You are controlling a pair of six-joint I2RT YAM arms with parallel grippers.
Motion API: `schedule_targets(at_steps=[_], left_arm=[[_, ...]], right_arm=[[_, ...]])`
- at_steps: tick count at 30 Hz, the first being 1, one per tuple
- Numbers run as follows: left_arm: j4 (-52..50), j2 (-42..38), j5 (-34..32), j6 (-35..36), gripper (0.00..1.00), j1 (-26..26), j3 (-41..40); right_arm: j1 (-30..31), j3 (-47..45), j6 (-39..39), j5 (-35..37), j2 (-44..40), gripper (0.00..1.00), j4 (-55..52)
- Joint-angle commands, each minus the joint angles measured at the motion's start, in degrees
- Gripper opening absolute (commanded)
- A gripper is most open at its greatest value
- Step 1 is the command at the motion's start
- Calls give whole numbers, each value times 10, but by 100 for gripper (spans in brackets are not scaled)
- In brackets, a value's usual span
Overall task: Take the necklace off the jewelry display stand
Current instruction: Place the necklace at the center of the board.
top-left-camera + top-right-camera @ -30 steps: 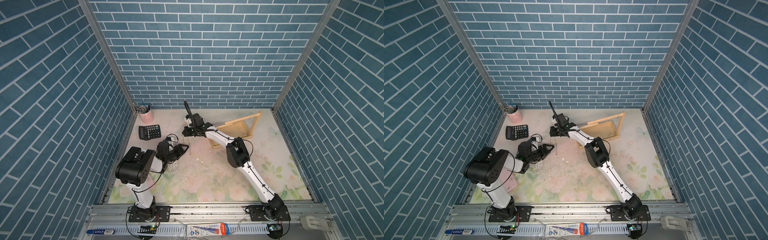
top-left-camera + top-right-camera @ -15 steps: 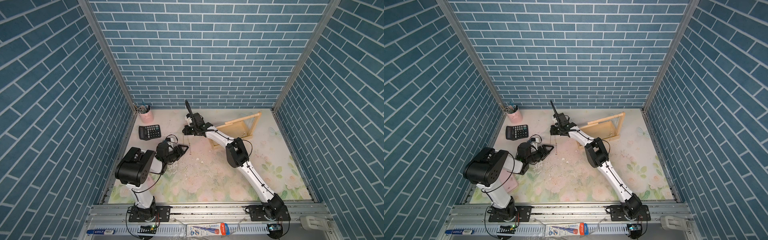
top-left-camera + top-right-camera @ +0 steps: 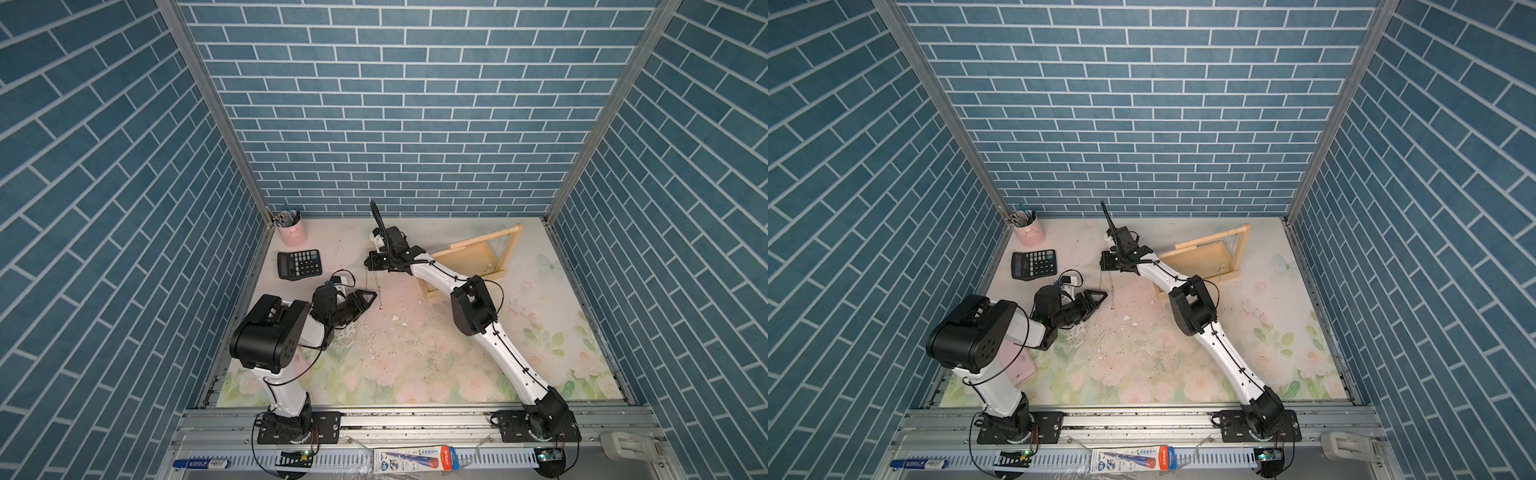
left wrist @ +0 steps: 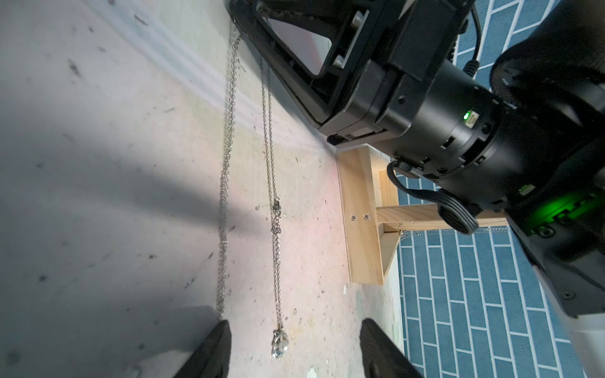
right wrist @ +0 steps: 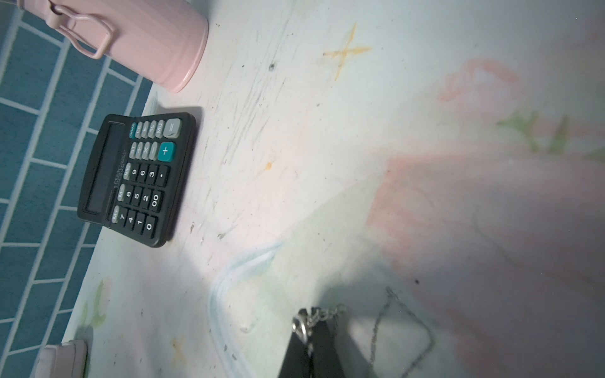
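The necklace (image 3: 376,286) (image 3: 1112,291) is a thin silver chain with a clear pendant (image 4: 279,343). It hangs in two strands (image 4: 274,229) from my right gripper (image 3: 368,262) (image 3: 1102,262), left of the jewelry display stand (image 3: 469,257) (image 3: 1204,259) and apart from it. In the right wrist view the gripper (image 5: 311,312) is shut on the chain (image 5: 322,315) beside its ring. My left gripper (image 3: 373,296) (image 3: 1104,296) is low by the pendant. Its jaws stand open (image 4: 294,322) with the pendant between them, touching neither finger.
A black calculator (image 3: 299,264) (image 5: 137,176) and a pink pen cup (image 3: 291,230) (image 5: 154,36) sit at the back left. Another fine chain (image 4: 404,230) hangs on the stand's bar. White crumbs (image 3: 395,318) dot the floral mat. Brick walls close in three sides.
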Motion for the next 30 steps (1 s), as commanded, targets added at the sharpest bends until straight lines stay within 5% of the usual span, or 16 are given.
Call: schedule_targets(at_steps=[1,8,30], left_arm=[[-68,17,-14,4,65,6,-21],[-68,19,-12,4,65,7,-23],[-76,12,-10,6,65,8,-25]], right_arm=[[-3,14,15,1,8,9,-6],[-4,15,18,-4,3,18,-20],[-12,31,51,-5,13,20,-5]])
